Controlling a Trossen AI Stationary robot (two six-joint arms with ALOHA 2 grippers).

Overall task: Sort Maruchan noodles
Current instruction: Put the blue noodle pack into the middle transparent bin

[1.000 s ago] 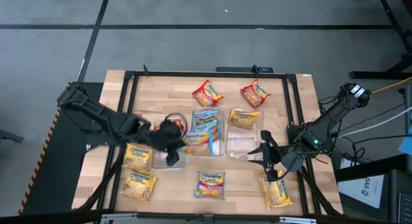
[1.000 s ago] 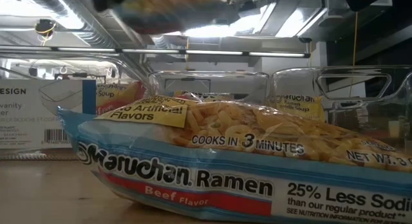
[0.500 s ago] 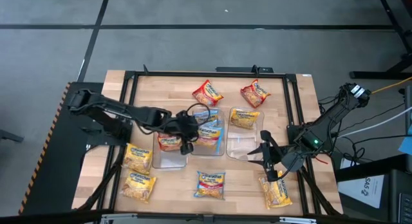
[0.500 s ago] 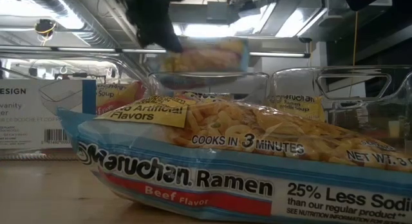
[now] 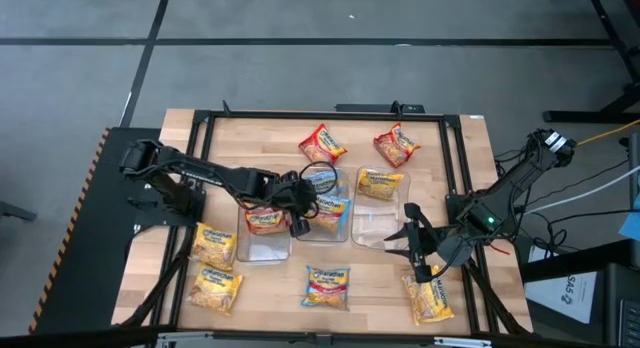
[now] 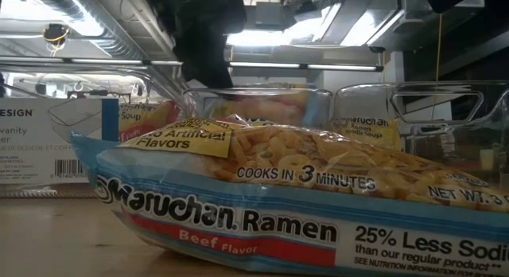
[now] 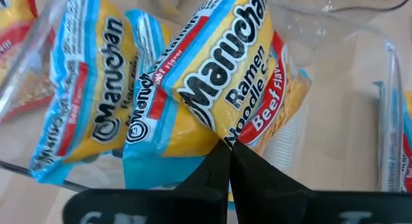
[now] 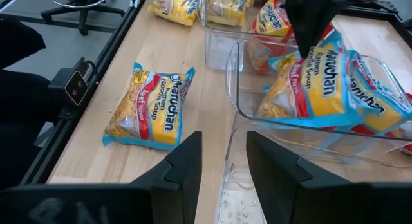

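My left gripper (image 5: 298, 220) (image 7: 228, 150) reaches from the table's left into the middle clear bin (image 5: 323, 238) and is shut on a blue Maruchan packet (image 5: 328, 210) (image 7: 225, 76). Two more blue packets (image 7: 84, 121) lie in that bin beside it. The left bin (image 5: 262, 250) holds a red packet (image 5: 262, 221), and the right bin (image 5: 375, 228) a yellow one (image 5: 380, 183). My right gripper (image 5: 413, 246) (image 8: 222, 163) waits open over the right bin's near edge, touching nothing. My left gripper pinches the blue packet between its two fingertips at one corner of the wrapper (image 7: 226, 139). It comes slanting down from the table's left. The packet stretches away from the fingers over the other blue packets in the middle bin; whether it rests on them I cannot tell.
Two red packets (image 5: 322, 143) (image 5: 396, 145) lie on the far side of the table. Loose packets (image 5: 428, 298) lie near the left edge (image 5: 215, 243) (image 5: 215, 286), at the near edge (image 5: 327, 286) (image 6: 262, 205) and under the right arm. A black frame rims the table.
My left gripper has carried the blue packet from over the left bin toward the table's right, to the middle bin, and brought it down from well above the bins to rim height. It has stayed shut on the packet. The right arm has kept still.
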